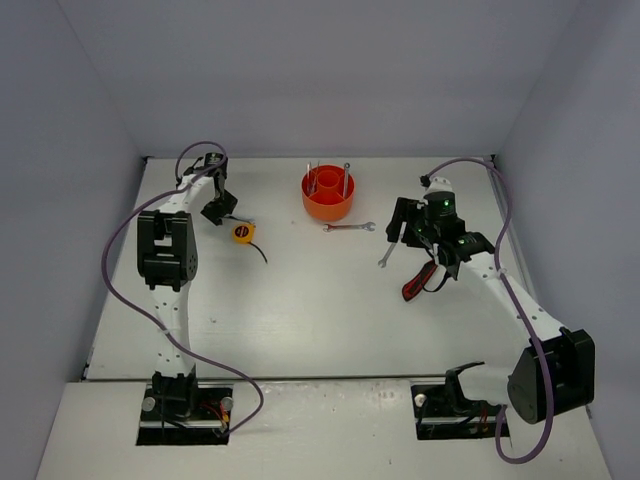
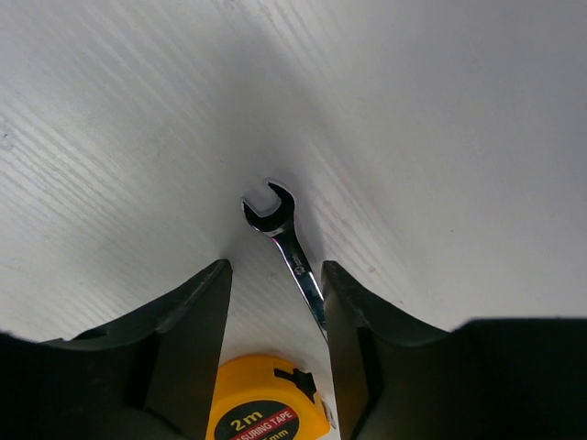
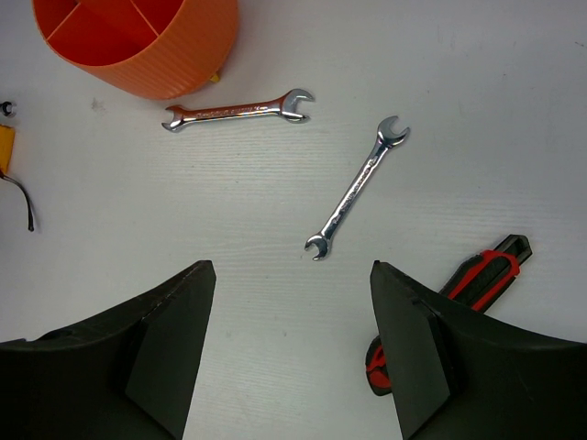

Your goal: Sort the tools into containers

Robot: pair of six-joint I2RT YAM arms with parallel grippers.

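Risk on left: left gripper (image 2: 275, 272), jaws part open, straddles small wrench (image 2: 275, 215) beside tape measure, far left. Close now and you may pinch only the wrench. Right gripper (image 3: 292, 270), wide, empty, over slanted wrench (image 3: 356, 188); utility knife (image 3: 477, 275) just right could get knocked. Orange tub (image 1: 328, 205) far centre.

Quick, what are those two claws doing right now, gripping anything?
Left gripper: open, holding nothing.
Right gripper: open, holding nothing.

We see a round orange tub (image 1: 328, 208) with dividers and thin tools (image 1: 346, 176) upright inside. Near it lie a silver wrench (image 3: 237, 108), a second wrench (image 3: 356, 188) and a red-black knife (image 3: 477, 280). Well apart, a third wrench (image 2: 284, 243) lies just beside a yellow tape measure (image 1: 241, 232).
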